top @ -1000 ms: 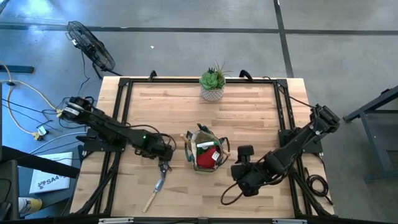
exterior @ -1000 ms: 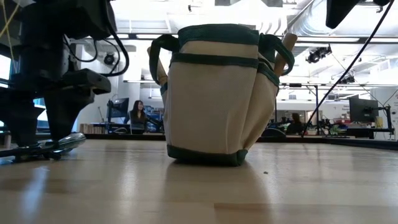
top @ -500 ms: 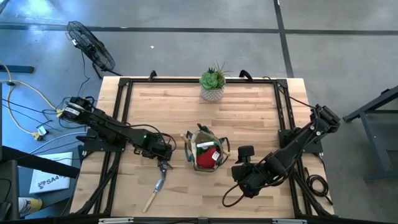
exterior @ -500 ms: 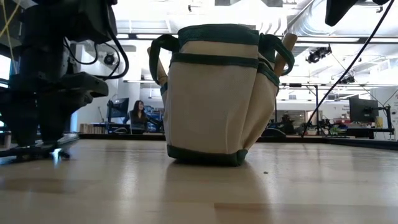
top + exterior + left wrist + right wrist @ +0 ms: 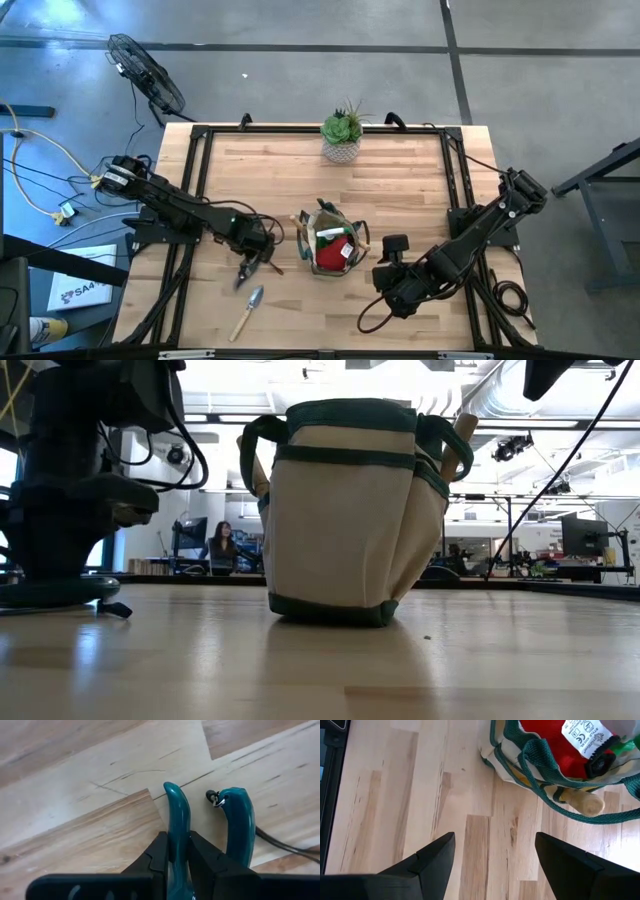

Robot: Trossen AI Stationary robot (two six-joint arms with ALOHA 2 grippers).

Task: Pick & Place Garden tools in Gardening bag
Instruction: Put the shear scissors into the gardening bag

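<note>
Pruners with two teal handles (image 5: 235, 820) lie on the table left of the gardening bag, and my left gripper (image 5: 177, 837) (image 5: 250, 262) stands over them, shut on one handle. A cord loop (image 5: 213, 797) hangs from the other handle's end. The round tan bag with the green rim (image 5: 330, 243) (image 5: 345, 510) stands at mid-table, holding a red glove-like item (image 5: 545, 740) and a wooden tool handle (image 5: 577, 802). A wooden-handled trowel (image 5: 247, 310) lies near the front edge. Right of the bag, my right gripper (image 5: 495, 840) (image 5: 385, 268) hovers open above the table. My left gripper pinches one teal handle (image 5: 176, 815) of the pruners between its two fingers, coming from above and pointing down. The handle's curved free end sticks out past the fingertips. The second handle lies free beside it. In the low view the pruners sit low at the table top.
A green succulent in a white pot (image 5: 342, 135) stands at the table's far edge. Black frame rails (image 5: 195, 180) run along the table's left and right sides. Bare wood shows between the bag and the pot and along the front.
My left gripper has shut its fingers on the pruners' handle and rolled somewhat about its downward axis, staying in place. The pruners under it have turned with it, away from the trowel, which has not moved.
</note>
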